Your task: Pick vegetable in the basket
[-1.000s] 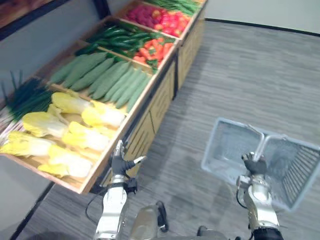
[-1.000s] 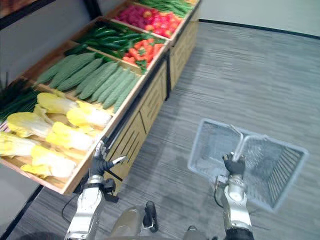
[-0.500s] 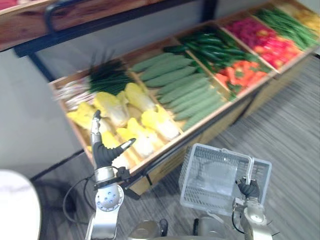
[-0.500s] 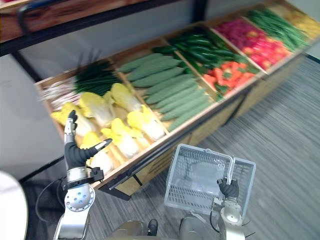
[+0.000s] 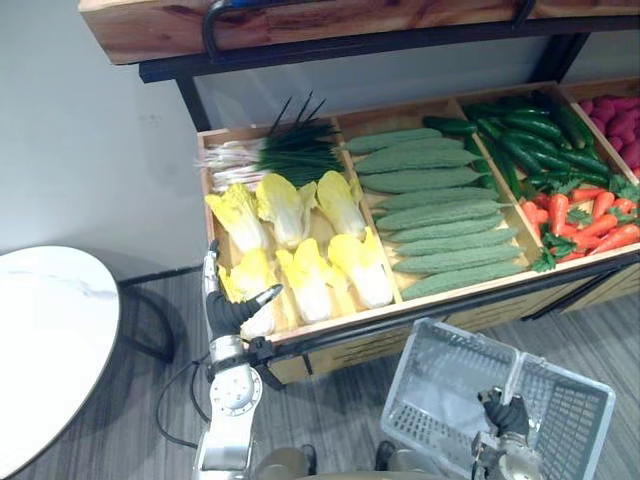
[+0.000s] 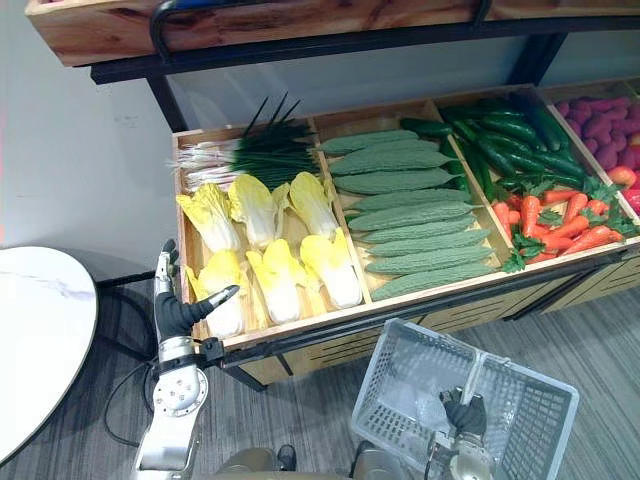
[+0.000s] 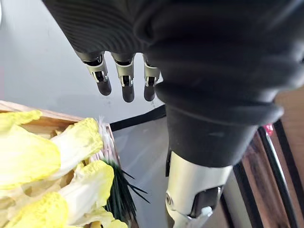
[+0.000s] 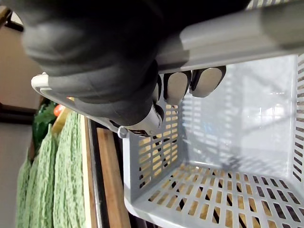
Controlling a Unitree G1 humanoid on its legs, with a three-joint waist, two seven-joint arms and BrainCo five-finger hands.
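Gripping basket (image 5: pixel 440 385) handle (image 8: pixel 261 28): right hand (image 5: pixel 508 415), fingers curled round it, below shelf (image 5: pixel 400 108) front edge. Left hand (image 5: pixel 228 310): fingers straight, beside cabbages (image 5: pixel 305 280), front-left corner.

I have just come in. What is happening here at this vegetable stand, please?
A humanoid robot stands at a wooden vegetable stand. Its right robot hand is curled round the handle of a grey plastic slotted basket, which looks empty. Its left robot hand is raised with fingers open beside the yellow-leaved cabbages at the stand's front corner, apparently touching none of them. No vegetable has been picked yet.
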